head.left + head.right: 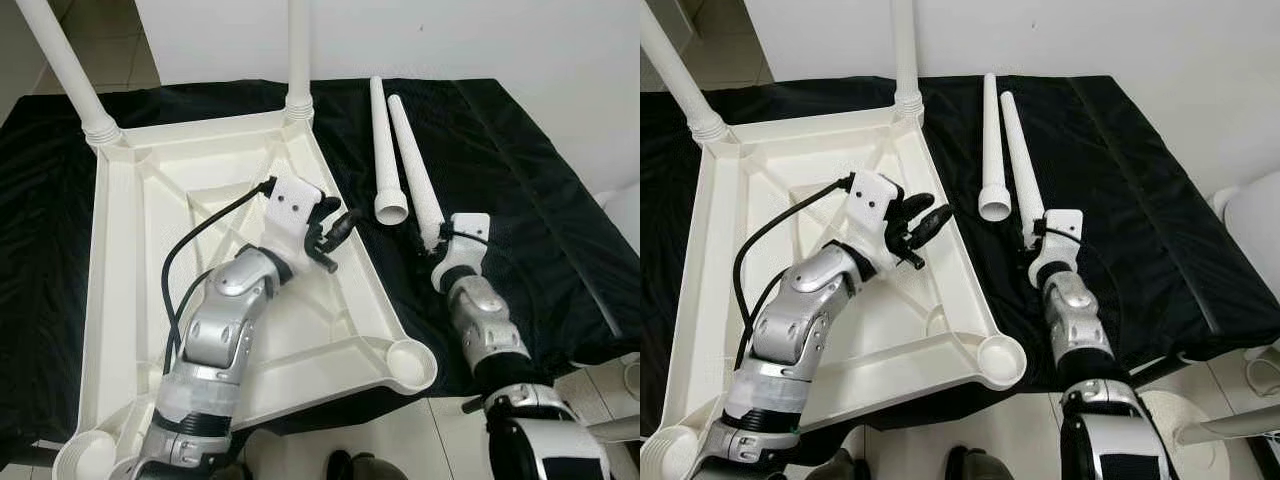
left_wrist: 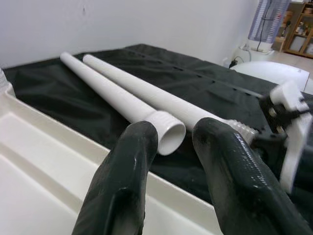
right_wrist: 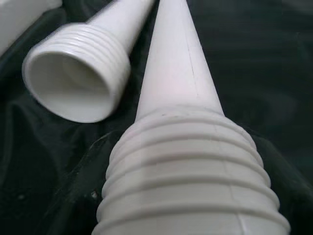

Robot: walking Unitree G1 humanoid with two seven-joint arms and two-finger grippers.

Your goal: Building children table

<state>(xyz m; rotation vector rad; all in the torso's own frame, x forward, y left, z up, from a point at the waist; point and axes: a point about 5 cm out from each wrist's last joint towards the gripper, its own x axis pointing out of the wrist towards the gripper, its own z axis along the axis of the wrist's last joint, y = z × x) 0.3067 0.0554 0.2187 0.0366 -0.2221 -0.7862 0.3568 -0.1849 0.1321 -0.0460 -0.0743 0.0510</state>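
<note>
A white plastic table top [image 1: 150,230] lies upside down on a black cloth. Two white legs [image 1: 60,60] [image 1: 298,50] stand screwed into its far corners. Two loose legs lie side by side on the cloth to its right. My left gripper [image 1: 335,232] hovers open and empty over the top's right rim, its fingers [image 2: 122,161] pointing at the left loose leg [image 1: 383,140]. My right gripper [image 1: 437,240] is shut on the threaded end [image 3: 190,161] of the right loose leg [image 1: 412,160]. The other leg's open end [image 3: 73,83] lies just beside it.
Two empty corner sockets [image 1: 408,362] [image 1: 85,455] sit at the near side of the top. The black cloth [image 1: 520,150] stretches bare to the right. A white wall stands behind, a white object [image 1: 625,215] at the right edge, tiled floor in front.
</note>
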